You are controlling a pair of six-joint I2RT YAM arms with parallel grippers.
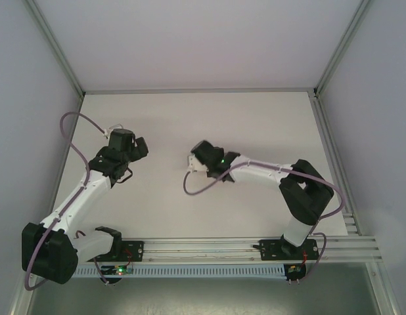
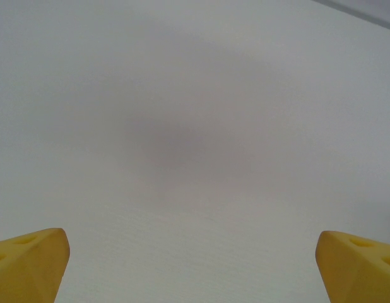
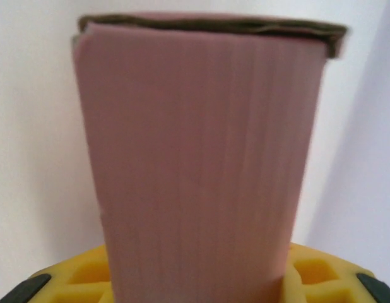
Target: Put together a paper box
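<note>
The paper box (image 3: 201, 164) stands on end in the right claw (image 3: 198, 287). In the right wrist view it is a tall pink card face with faint lengthwise ribbing, and it runs from the fingers up to a dark, slightly ragged top edge. Its lower end sits between the two yellow fingers (image 3: 78, 278). One finger lies against each side of the card, so the right claw is drawn in and clamped on the box with its jaws only partly apart. Behind the box there is only pale, blurred background.

From the top camera the box is hidden under the right claw, just left of the middle of the tabletop (image 1: 269, 125). It is too well hidden there to make out its shape. It seems to sit low over the surface, but I cannot tell whether it touches. The right arm reaches leftward from its base to that spot.

The left claw (image 2: 195, 265) is well apart from the box, on the left side of the tabletop. Its jaws are spread wide, and the yellow fingertips (image 2: 28, 262) show at the two bottom corners of the left wrist view. Between them lies plain white tabletop with a soft shadow. This claw holds nothing and touches nothing.
</note>
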